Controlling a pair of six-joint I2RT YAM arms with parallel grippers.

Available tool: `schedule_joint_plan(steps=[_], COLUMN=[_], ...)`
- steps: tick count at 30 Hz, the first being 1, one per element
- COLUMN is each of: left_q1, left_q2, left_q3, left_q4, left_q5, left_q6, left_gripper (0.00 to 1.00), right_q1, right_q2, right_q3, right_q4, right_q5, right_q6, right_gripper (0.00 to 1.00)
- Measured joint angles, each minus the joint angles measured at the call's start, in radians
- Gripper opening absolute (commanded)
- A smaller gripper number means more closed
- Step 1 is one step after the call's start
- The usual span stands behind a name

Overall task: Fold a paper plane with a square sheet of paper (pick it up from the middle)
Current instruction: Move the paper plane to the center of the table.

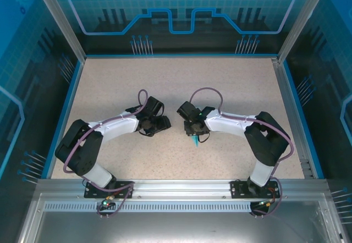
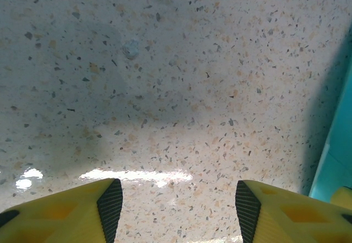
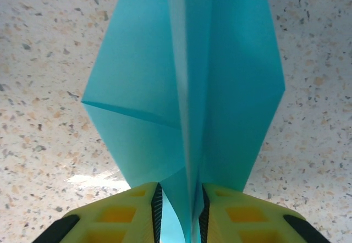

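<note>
Right gripper (image 3: pixel 179 199): closing on the paper plane (image 3: pixel 187 78). Both yellow fingers (image 3: pixel 137 210) stand beside the raised centre fold, one on each side, with only folded paper between the dark pads. The jaws sit at the narrow end nearest the wrist.

Paper relative to the hand, right wrist view: the cyan sheet runs straight out ahead of the fingertips. It widens into two flaps, left and right of the centre crease, then narrows again toward the far end. The left flap carries a diagonal crease. The centre ridge lines up with the gap between the jaws. Speckled table (image 3: pixel 44 89) shows beyond it on both sides. Cannot tell whether the paper touches the surface.

Top view: right gripper (image 1: pixel 193 132) is near the middle of the table (image 1: pixel 231 83), a little right of centre and pointing toward the near edge. A small cyan point of the paper plane (image 1: pixel 196 142) pokes out on its near side.

Left gripper (image 2: pixel 179 199): open, with nothing between the jaws. Its yellow fingers (image 2: pixel 110 204) stand well apart over bare speckled tabletop. In the top view the left gripper (image 1: pixel 155 125) sits just left of the right one, close but apart, and is not touching the paper.

A cyan strip (image 2: pixel 336 155) runs along the right edge of the left wrist view. It belongs to the paper plane.
</note>
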Motion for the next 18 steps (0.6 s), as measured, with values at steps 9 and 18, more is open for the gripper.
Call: schedule_joint_plan(steps=[9,18], left_q1=[0.000,0.001], left_q2=[0.000,-0.014], left_q3=[0.000,0.000], left_q4=[0.000,-0.039], left_q5=[0.000,-0.042], left_q6=[0.000,0.006], left_gripper=[0.60,0.76], right_q1=[0.000,-0.010], right_q2=[0.031,0.047], right_q3=[0.005,0.042], right_q4=[-0.020,-0.035], right_q5=[0.025,0.045], right_q6=[0.007,0.014], right_gripper=[0.16,0.06])
